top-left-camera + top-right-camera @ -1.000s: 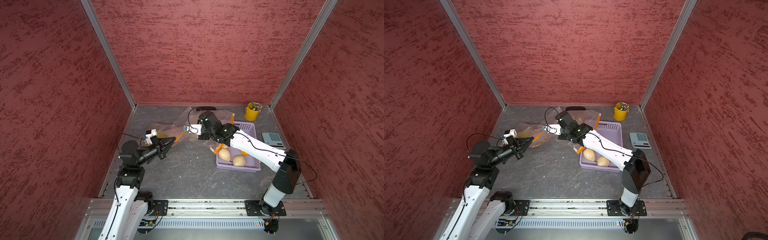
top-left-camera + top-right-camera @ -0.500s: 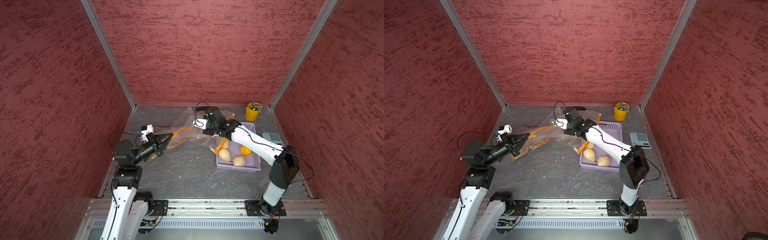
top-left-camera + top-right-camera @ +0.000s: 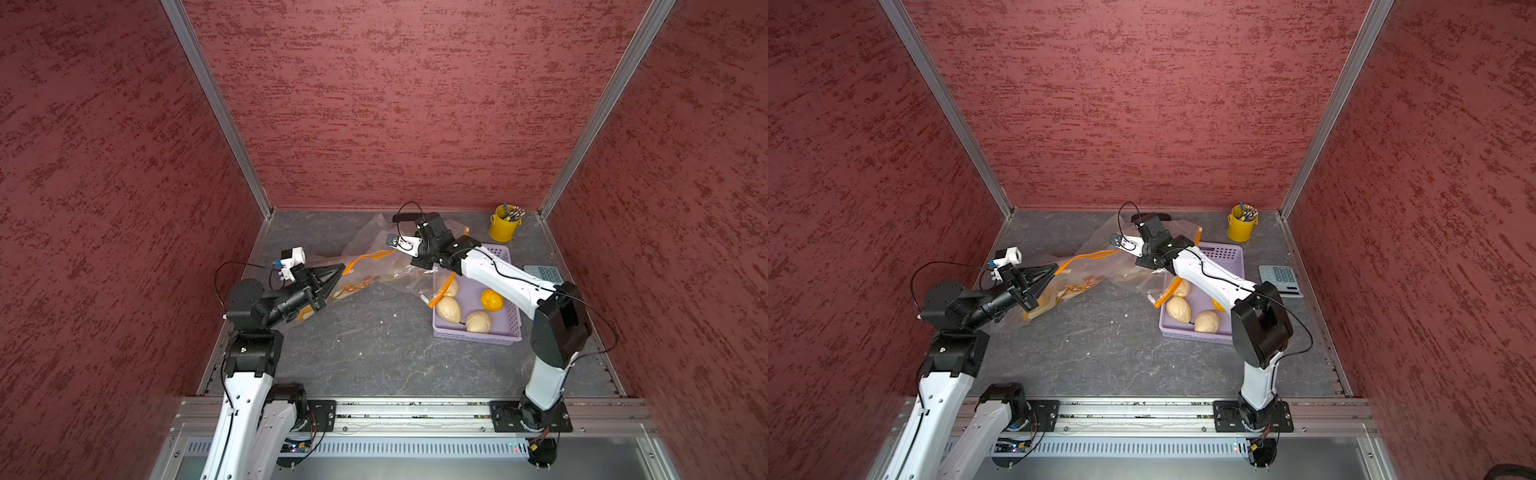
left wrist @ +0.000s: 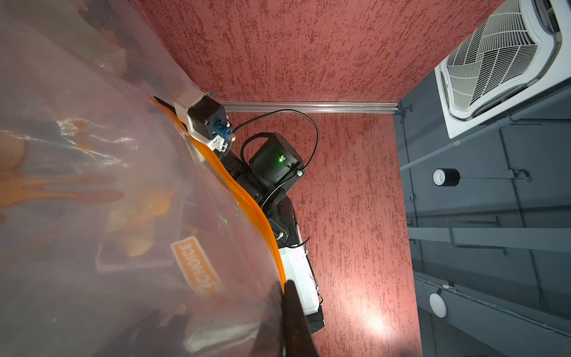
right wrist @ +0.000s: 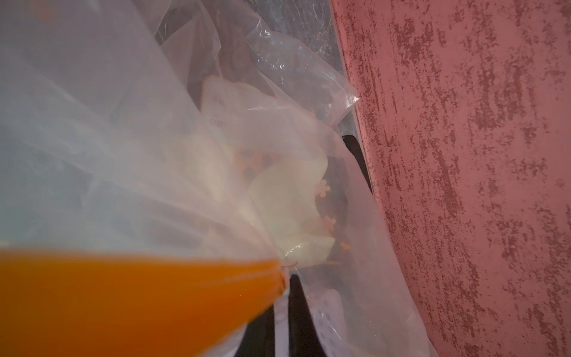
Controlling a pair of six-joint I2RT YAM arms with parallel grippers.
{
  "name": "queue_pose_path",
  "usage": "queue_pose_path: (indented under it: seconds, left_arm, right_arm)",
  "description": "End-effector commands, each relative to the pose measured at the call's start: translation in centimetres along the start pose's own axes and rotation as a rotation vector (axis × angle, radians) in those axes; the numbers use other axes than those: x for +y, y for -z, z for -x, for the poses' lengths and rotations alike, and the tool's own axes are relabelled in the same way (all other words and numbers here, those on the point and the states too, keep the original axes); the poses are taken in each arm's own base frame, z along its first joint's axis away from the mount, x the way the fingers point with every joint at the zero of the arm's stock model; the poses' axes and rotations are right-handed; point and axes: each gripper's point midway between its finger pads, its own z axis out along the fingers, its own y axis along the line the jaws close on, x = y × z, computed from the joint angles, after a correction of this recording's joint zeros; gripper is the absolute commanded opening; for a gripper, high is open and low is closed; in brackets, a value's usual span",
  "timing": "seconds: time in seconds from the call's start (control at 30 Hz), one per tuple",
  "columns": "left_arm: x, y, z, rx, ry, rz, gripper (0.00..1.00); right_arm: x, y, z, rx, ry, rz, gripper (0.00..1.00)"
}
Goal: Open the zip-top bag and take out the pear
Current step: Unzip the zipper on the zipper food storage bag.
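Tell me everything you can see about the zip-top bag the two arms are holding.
The zip-top bag is clear, crinkled plastic with an orange zip strip and an orange giraffe print. It is stretched between the left end effector and the right end effector, each shut on the strip. Whether the zip is open cannot be told.

Three walls [image 3: 395, 104] coated in rough red plaster with darker streaks box in the space, joined at the back corners by aluminium posts [image 3: 216, 104]. The counter [image 3: 374, 353] is dark grey with pale marble-like veins, and a metal rail [image 3: 415, 409] runs along its near edge. The left wrist view looks up at a dark grey ceiling [image 4: 494, 216] with a white louvred air vent [image 4: 494, 55], a round black spotlight [image 4: 446, 177] and a small white disc [image 4: 437, 305]. Light glares on the wall there.
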Motion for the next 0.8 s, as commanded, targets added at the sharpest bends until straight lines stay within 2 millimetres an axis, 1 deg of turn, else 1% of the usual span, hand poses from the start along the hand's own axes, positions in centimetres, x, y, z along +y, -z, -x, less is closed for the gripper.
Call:
queue_pose_path:
  seconds: [0.0,0.03,0.07,0.1,0.13,0.17,0.2,0.23,0.3,0.37,0.4,0.43,0.47,0.53,0.57,0.6,0.63,0.67,0.73,0.77]
  left_arm:
    - [-2.5,0.6,-1.0,0.019,-0.124,-0.055,0.00]
    - [-2.3,0.6,-1.2,0.026,-0.133,-0.048,0.00]
    - [-2.0,0.6,-1.3,0.032,-0.139,-0.040,0.00]
    - [-1.6,0.7,-1.5,0.040,-0.141,-0.028,0.00]
    - [-0.9,0.7,-1.7,0.050,-0.154,-0.012,0.00]
    - [0.2,0.9,-1.9,0.053,-0.157,0.017,0.00]
    - [1.2,1.1,-2.2,0.053,-0.154,0.050,0.00]
    - [2.7,1.5,-2.4,0.045,-0.154,0.091,0.00]
    - [5.1,2.2,-3.1,0.041,-0.138,0.143,0.00]
    - [8.2,2.8,-3.7,0.048,-0.083,0.185,0.00]
    - [9.4,3.0,-4.0,0.049,-0.060,0.203,0.00]
    - [10.9,3.3,-4.3,0.046,-0.039,0.224,0.00]
    - [12.1,3.6,-4.5,0.041,-0.020,0.241,0.00]
    - [13.3,3.9,-4.8,0.034,-0.001,0.241,0.00]
    - [13.6,4.1,-4.9,0.031,0.005,0.237,0.00]
    - [13.9,4.2,-5.0,0.025,0.011,0.237,0.01]
    - [14.2,4.3,-5.0,0.022,0.015,0.241,0.01]
    - [14.5,4.3,-5.1,0.021,0.020,0.245,0.01]
    - [14.6,4.4,-5.2,0.024,0.021,0.245,0.01]
    - [14.5,4.4,-5.3,0.026,0.018,0.243,0.01]
  right_arm:
    - [-0.7,0.6,-0.5,-0.008,-0.050,-0.021,0.00]
    - [-0.8,1.1,0.0,-0.029,-0.066,-0.017,0.00]
    - [-0.9,1.8,0.5,-0.054,-0.082,-0.016,0.05]
    - [-1.1,2.5,1.0,-0.080,-0.097,-0.014,0.14]
    - [-1.2,3.4,1.6,-0.111,-0.122,-0.012,0.29]
    - [-1.4,4.5,2.2,-0.144,-0.151,-0.010,0.41]
    - [-1.6,5.7,2.9,-0.181,-0.184,-0.004,0.49]
    - [-1.8,7.0,3.5,-0.220,-0.226,0.006,0.55]
    - [-2.2,9.3,4.3,-0.281,-0.307,0.013,0.62]
    - [-2.4,11.3,4.6,-0.327,-0.386,0.042,0.65]
    - [-2.4,12.0,4.7,-0.342,-0.419,0.049,0.65]
    - [-2.3,12.8,4.9,-0.360,-0.462,0.072,0.66]
    - [-1.8,13.6,5.1,-0.370,-0.498,0.114,0.66]
    - [-0.5,14.9,5.9,-0.400,-0.620,0.226,0.65]
    - [0.4,15.2,6.4,-0.412,-0.684,0.301,0.65]
    - [1.0,16.7,7.0,-0.437,-0.752,0.371,0.62]
    - [1.8,17.2,7.3,-0.439,-0.840,0.442,0.59]
    - [2.3,17.4,7.4,-0.443,-0.904,0.487,0.55]
    - [3.9,17.9,7.5,-0.457,-1.014,0.597,0.46]
    - [4.8,17.7,7.2,-0.458,-1.062,0.636,0.42]
